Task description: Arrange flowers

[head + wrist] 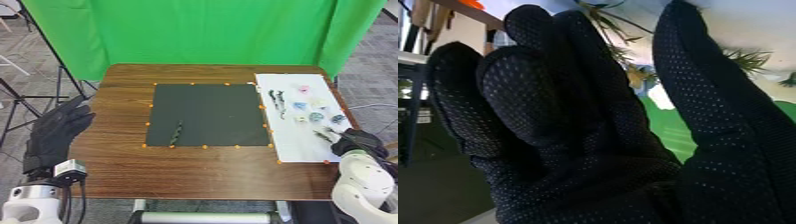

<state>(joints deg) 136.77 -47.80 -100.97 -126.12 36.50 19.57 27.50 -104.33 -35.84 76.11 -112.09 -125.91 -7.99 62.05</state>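
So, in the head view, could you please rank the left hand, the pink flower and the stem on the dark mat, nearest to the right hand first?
1. Pink flower, on the sheet
2. Stem, on the mat
3. Left hand, far left

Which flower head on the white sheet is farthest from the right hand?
The pink one, alone at the far end of the white sheet. The blue ones and pale ones lie nearer the right hand.

Left robot hand (62,124) open and pointing forward, right robot hand (360,142) open, thumb (704,80) held apart
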